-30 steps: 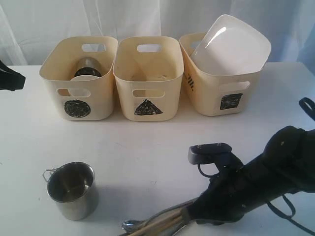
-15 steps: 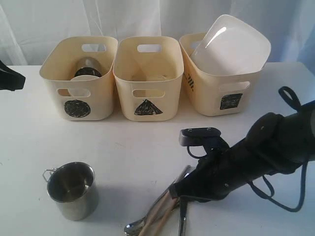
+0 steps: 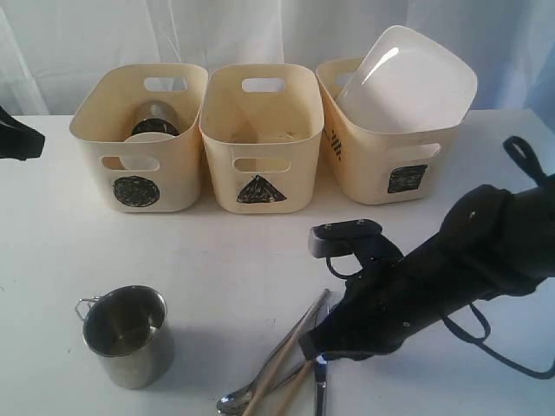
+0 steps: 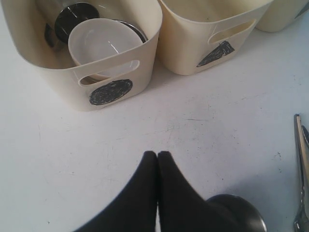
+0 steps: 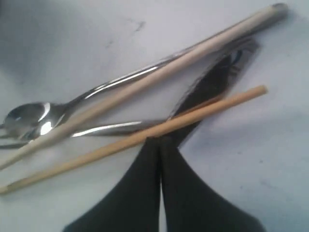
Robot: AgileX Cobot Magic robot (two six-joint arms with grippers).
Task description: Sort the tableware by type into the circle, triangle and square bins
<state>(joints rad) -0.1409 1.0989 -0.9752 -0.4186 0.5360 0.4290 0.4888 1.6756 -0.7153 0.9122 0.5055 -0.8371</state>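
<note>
We are judging that the step in hand is picking up the loose cutlery for the cream plastic bin marked with a black triangle point(image 3: 260, 165), which is standing between its two neighbours at the far side of the white surface point(image 3: 217, 251). The right tool point(image 5: 160, 141) is sitting low over the bundle with its black fingers pressed together and nothing between them, its tip just touching the darker wooden chopstick point(image 5: 96, 154). To do this well we are advising spreading the fingers first, straddling one stick across its width near its middle, and closing squarely so it is not swivelling or dragging the paler wooden chopstick point(image 5: 193, 55) and the steel spoon point(image 5: 29, 118) along. The pieces are lying flat, crossing and touching one another at the near side of the surface. In the exterior view their long axes are running diagonally, near-left to far-right, with the spoon's bowl at the near-left end. The left tool point(image 4: 157, 157) is hovering near the steel handled mug point(image 3: 128, 334), likewise pressed together and empty
</note>
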